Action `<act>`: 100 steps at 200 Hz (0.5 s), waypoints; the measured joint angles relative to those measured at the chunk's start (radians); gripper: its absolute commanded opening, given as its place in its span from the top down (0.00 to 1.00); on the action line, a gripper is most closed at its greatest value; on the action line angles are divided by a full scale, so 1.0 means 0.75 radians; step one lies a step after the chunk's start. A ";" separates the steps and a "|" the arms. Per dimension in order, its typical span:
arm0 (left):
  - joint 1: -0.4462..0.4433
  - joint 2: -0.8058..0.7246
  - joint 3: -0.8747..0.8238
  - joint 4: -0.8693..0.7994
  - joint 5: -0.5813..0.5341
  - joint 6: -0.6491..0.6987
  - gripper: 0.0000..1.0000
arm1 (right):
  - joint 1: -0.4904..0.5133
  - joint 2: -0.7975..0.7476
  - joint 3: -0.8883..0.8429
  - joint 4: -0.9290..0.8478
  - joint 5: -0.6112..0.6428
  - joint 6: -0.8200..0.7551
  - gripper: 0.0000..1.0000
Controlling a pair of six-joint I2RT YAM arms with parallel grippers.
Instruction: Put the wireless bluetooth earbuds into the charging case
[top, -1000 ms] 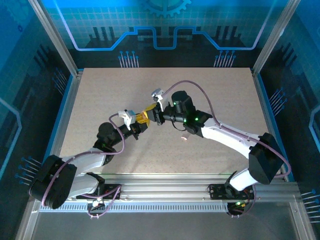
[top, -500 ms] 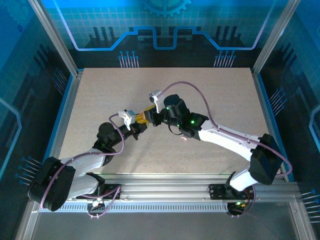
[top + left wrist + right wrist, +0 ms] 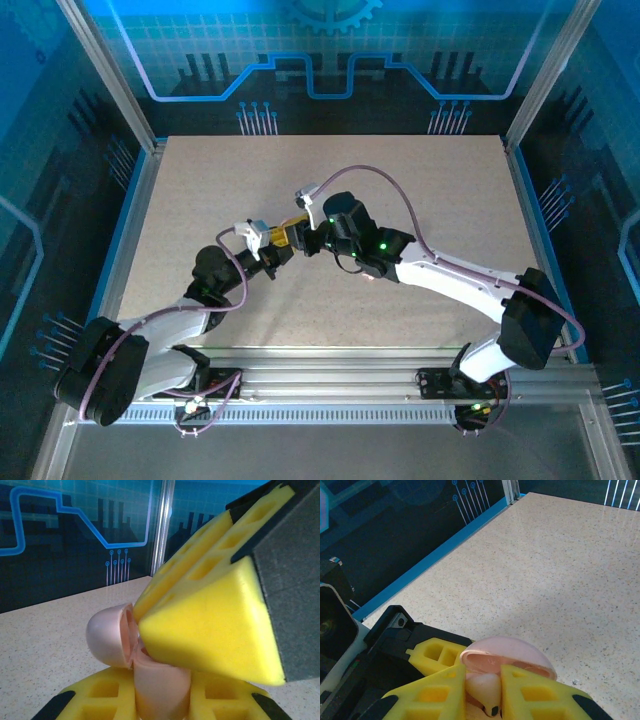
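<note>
One pale pink earbud (image 3: pixel 485 692) poised at the open pink charging case (image 3: pixel 510 655).
Right end effector (image 3: pixel 482 680) is clamped on the earbud, dark tip down; left end effector (image 3: pixel 161 687) grips the case's base, lid (image 3: pixel 106 636) tilted back, both held above the middle of the desk (image 3: pixel 420 190).

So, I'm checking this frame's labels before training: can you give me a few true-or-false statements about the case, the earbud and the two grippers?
1. The round pale pink charging case has its lid open. True.
2. The left gripper grips that case. True.
3. The case lies flat on the speckled beige table. False: it is held up between the gripper's yellow fingers.
4. The right gripper is empty. False: a small pale pink stemmed earbud sits between its fingers, at the open case.
</note>
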 measured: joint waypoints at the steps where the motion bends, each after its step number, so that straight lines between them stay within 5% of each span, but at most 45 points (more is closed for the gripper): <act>1: 0.000 0.000 0.000 0.000 0.000 0.000 0.80 | 0.000 0.000 0.000 -0.001 0.000 -0.001 0.78; 100: -0.002 0.000 -0.011 0.104 0.078 0.062 0.80 | -0.045 -0.116 -0.046 0.023 -0.134 -0.145 0.78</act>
